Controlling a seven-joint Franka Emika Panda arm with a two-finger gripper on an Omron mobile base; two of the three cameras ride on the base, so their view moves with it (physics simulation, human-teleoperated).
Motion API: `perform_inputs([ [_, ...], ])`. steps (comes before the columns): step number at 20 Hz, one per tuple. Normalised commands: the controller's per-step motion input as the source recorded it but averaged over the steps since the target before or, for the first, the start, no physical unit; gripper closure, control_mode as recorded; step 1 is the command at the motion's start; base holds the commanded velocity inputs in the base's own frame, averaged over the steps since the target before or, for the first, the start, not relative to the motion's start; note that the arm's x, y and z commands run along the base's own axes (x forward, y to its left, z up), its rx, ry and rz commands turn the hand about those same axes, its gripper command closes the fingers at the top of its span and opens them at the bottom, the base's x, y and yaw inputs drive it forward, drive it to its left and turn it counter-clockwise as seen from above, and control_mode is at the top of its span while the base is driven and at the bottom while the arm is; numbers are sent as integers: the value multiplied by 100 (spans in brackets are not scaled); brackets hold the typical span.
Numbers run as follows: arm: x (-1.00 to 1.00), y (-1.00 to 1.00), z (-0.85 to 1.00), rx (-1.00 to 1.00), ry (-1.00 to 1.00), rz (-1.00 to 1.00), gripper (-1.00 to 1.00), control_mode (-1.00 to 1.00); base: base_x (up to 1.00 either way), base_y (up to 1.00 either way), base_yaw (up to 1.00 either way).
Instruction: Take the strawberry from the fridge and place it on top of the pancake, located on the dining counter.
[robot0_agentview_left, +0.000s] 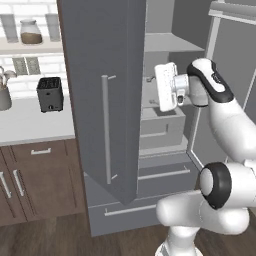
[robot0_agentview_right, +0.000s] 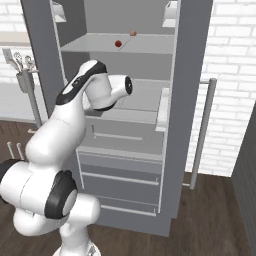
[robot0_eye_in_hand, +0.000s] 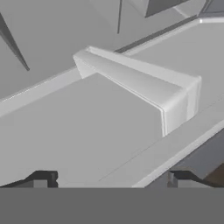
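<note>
Strawberry (robot0_agentview_right: 118, 43) on upper fridge (robot0_agentview_right: 125, 60) shelf, gripper (robot0_eye_in_hand: 111, 179) spread wide inside fridge, no readable labels.

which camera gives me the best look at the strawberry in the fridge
The right base view: the strawberry sits in plain sight on an upper shelf of the fridge, beside a small tan lump. The left base and hand views give no clear sight of it.
</note>
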Motion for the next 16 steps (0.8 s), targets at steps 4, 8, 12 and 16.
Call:
perform_inputs([
  [4,12,40,0,0,0,0,-100,-100,0,0,0],
  [8,1,44,0,0,0,2,-100,-100,0,0,0],
  [12,-15,52,0,0,0,5,-100,-100,0,0,0],
  [16,-23,52,0,0,1,5,-100,-100,0,0,0],
])
